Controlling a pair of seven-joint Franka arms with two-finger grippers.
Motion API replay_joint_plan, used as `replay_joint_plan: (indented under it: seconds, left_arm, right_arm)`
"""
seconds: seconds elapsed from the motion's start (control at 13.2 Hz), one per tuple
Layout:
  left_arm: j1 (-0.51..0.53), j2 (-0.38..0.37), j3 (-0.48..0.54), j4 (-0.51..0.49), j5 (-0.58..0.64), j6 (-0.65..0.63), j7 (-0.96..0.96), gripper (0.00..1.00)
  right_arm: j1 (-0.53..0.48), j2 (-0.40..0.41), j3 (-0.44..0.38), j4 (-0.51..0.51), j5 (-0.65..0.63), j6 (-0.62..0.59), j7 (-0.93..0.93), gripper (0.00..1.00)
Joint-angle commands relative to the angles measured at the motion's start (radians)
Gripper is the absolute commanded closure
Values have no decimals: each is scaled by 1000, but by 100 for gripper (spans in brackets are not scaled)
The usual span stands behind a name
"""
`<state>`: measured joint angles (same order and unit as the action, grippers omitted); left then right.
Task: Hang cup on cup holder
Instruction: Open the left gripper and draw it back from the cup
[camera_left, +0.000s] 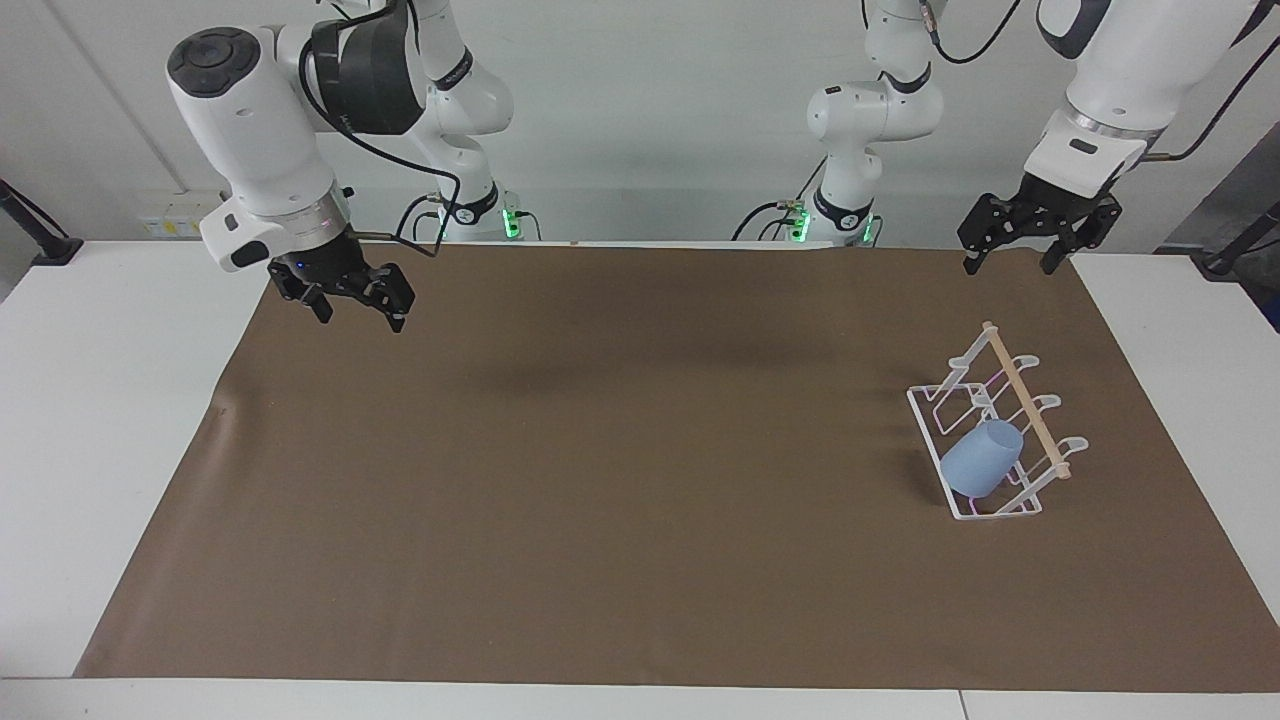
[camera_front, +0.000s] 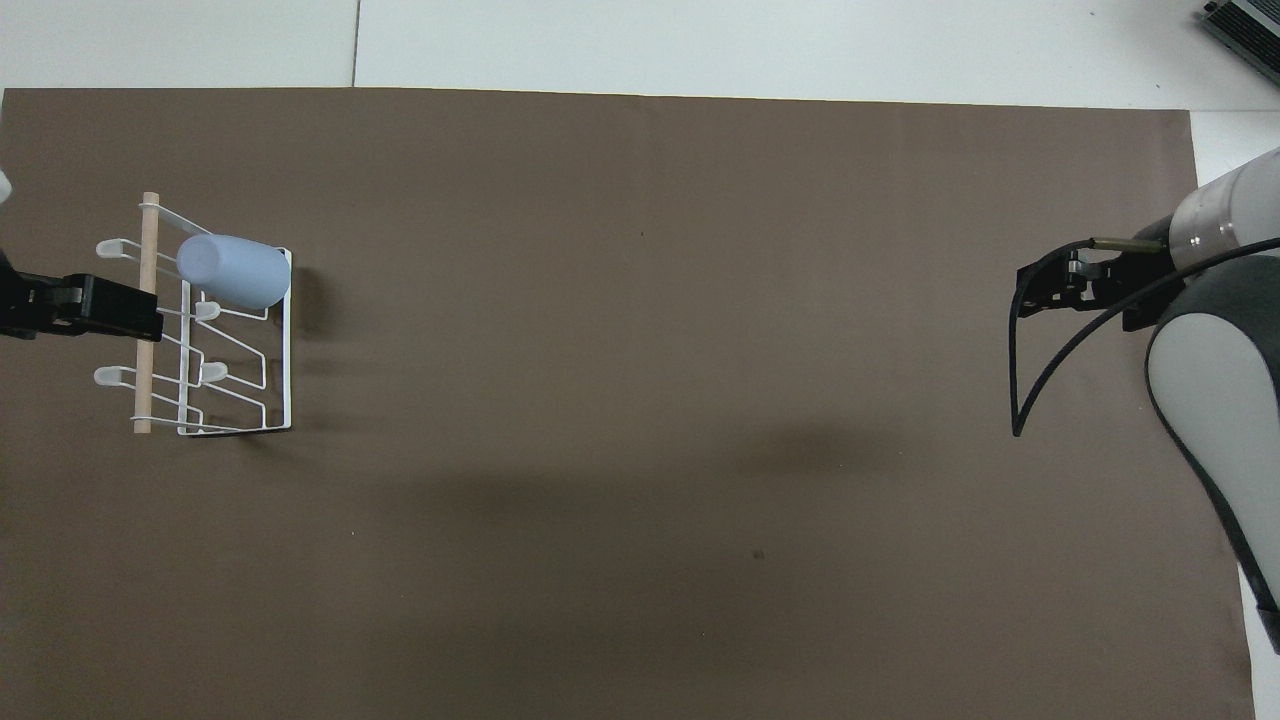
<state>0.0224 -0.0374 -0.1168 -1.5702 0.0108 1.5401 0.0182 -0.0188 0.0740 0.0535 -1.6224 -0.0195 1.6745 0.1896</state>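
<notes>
We see the left gripper (camera_left: 1012, 264) with jaws spread apart and empty, raised over the mat's (camera_left: 620, 450) edge at the left arm's end, up at twelve o'clock from the cup holder (camera_left: 990, 425) in the facing view. The cup (camera_left: 983, 458) sits tilted on the holder's prongs, at the end farther from the robots. The right gripper (camera_left: 362, 305) waits raised over the mat's other end, jaws also apart and empty
</notes>
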Motion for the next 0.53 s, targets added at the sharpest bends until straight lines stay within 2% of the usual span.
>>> replay_joint_plan:
  seconds: [0.0,0.45]
  left_arm:
    - [10,-13,5,-21,-17,-20,75,0]
    - [8,-19,5,-18,-17,-35,61,0]
  right_arm:
    - [-3,-8,3,-13,-3,11,10,0]
    - [-3,-7,3,-13,-3,11,10,0]
